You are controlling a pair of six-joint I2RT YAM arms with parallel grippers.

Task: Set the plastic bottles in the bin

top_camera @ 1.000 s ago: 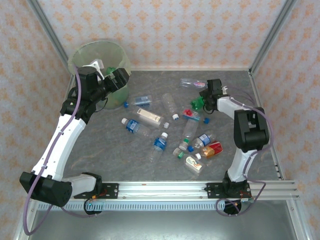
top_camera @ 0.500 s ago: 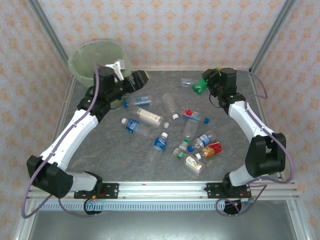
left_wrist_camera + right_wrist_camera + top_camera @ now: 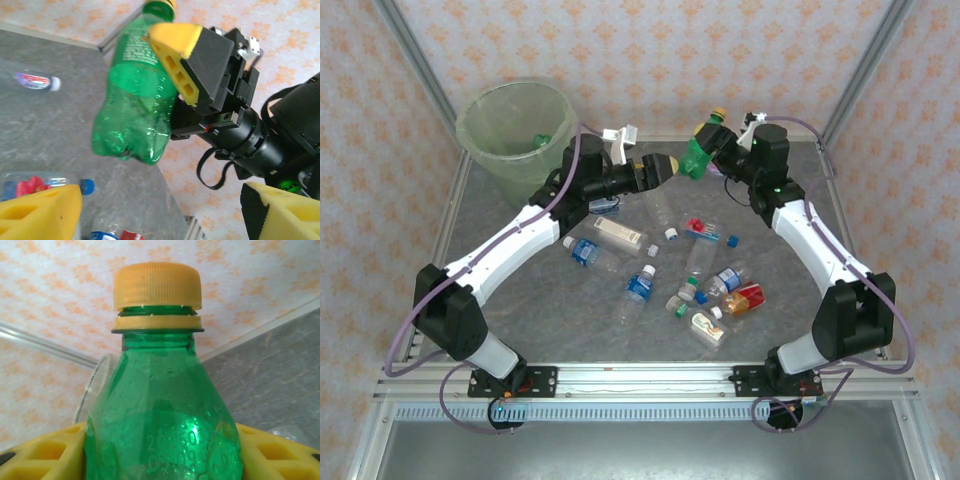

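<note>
A grey mottled stone-look table (image 3: 535,310) stands between pale walls with an orange floral pattern (image 3: 650,60). A silver aluminium rail (image 3: 640,374) runs along its near edge.

Right end effector (image 3: 712,152) clamps green bottle (image 3: 696,160); left end effector (image 3: 667,167) open

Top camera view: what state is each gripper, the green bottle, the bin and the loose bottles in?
green bottle: capped, held tilted above the table.
right gripper: shut on the green bottle.
left gripper: open, near the bottle's base.
bin: upright, open-topped.
loose bottles: scattered, most lying down.
</note>
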